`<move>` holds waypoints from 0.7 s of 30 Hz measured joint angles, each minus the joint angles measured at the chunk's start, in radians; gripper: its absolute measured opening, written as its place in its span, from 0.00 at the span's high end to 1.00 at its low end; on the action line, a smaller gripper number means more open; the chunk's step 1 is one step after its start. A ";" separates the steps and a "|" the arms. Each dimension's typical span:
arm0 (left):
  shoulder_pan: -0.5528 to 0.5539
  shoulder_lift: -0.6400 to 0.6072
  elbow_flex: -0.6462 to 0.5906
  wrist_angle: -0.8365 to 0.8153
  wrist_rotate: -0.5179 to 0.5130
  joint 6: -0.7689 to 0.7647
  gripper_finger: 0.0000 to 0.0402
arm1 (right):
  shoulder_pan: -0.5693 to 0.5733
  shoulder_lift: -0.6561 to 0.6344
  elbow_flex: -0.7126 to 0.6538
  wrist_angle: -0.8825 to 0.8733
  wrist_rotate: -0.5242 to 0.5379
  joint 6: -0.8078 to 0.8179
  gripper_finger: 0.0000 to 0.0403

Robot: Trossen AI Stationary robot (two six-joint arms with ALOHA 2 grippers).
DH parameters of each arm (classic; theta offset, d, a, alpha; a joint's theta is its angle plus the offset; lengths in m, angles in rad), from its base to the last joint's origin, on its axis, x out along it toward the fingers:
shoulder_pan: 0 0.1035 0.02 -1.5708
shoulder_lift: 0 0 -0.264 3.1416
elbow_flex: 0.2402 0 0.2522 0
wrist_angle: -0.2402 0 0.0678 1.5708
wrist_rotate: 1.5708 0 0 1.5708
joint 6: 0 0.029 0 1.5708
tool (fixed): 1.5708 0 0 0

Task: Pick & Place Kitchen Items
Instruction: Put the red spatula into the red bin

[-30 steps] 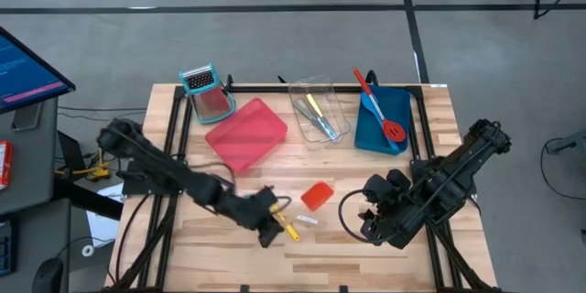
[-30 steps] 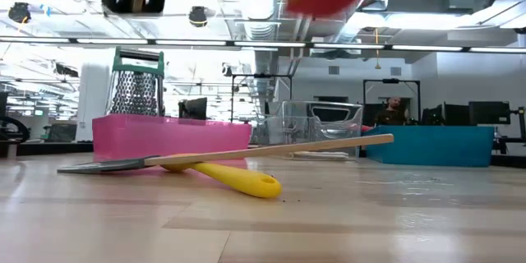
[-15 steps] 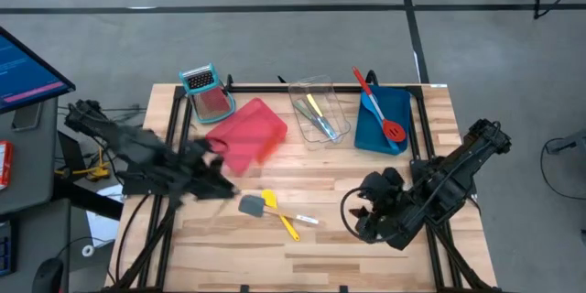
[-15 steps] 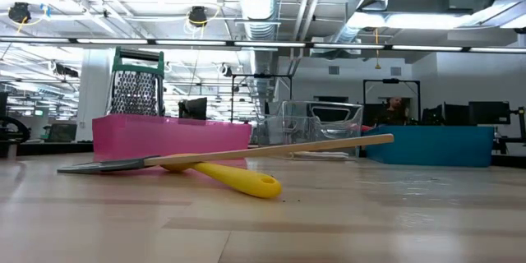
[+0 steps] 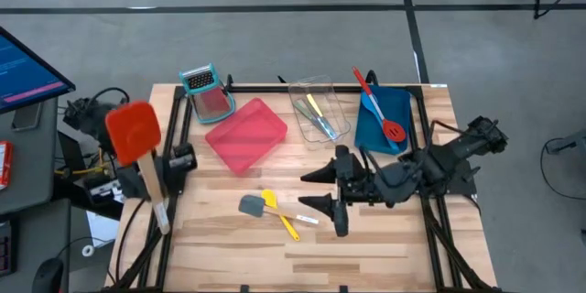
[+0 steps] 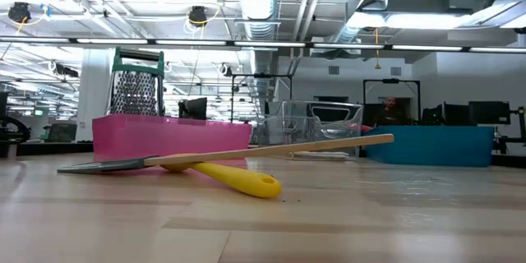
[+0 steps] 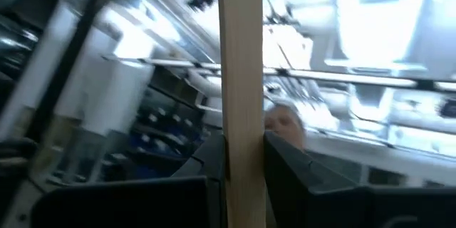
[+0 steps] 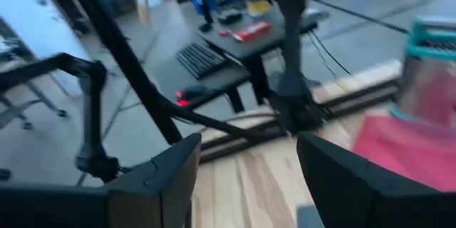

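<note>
View from above. The left gripper [image 5: 151, 176] is at the table's [image 5: 366, 247] left edge, well left of the red tray [image 5: 245, 134], clamped on the wooden handle of the red spatula [image 5: 134, 131]; the red blade stands out past the table edge, and the handle end points back toward the table's near side. In the left wrist view that handle [image 7: 241, 92] rises straight up between the two dark fingers [image 7: 206, 160], which press on it from both sides.

The right gripper [image 5: 322, 189] is just right of the red tray's near corner, over the table's middle, with its two fingers spread wide and nothing between them (the right wrist view shows the same gap between the fingers [image 8: 160, 167]).

On the wood just nearer than the red tray lie a grey spatula [image 5: 254, 205] and a yellow spoon [image 5: 278, 213], crossed and touching; seen from table height, the grey spatula's [image 6: 222, 154] wooden handle rests across the yellow spoon [image 6: 230, 177].

Right of the red tray stands the clear tray [image 5: 322, 110] with slim utensils [image 5: 317, 113] in it. Farther right is the blue tray [image 5: 377, 133], holding a red spoon [image 5: 377, 106] and a blue spatula [image 5: 372, 103]. The grater [image 5: 203, 91] touches the red tray's far left corner.
</note>
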 joint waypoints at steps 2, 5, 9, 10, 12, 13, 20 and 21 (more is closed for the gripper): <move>0.000 0.007 0.000 0.005 0.033 -0.004 0.88 | -0.009 0.000 0.000 0.004 -0.001 -0.007 0.42; 0.000 0.011 0.000 0.033 0.059 -0.005 0.88 | -0.018 0.000 0.000 0.000 -0.004 -0.002 0.42; 0.000 0.015 0.000 0.114 0.089 -0.005 0.87 | -0.035 0.000 0.000 0.001 -0.026 0.006 0.42; 0.000 0.014 0.000 0.137 0.100 -0.005 0.87 | -0.039 0.000 0.000 0.001 -0.026 0.006 0.42; 0.000 0.007 0.000 0.162 0.116 -0.004 0.87 | -0.049 0.000 0.000 0.001 -0.026 0.005 0.42; 0.000 0.005 0.000 0.162 0.119 -0.004 0.87 | -0.055 0.000 0.000 0.001 -0.026 0.004 0.42; 0.001 0.001 0.000 0.170 0.122 -0.005 0.87 | -0.108 0.000 0.000 -0.010 -0.111 -0.015 0.42; 0.001 0.001 0.000 0.171 0.122 -0.007 0.87 | -0.116 0.000 0.000 -0.014 -0.128 -0.017 0.42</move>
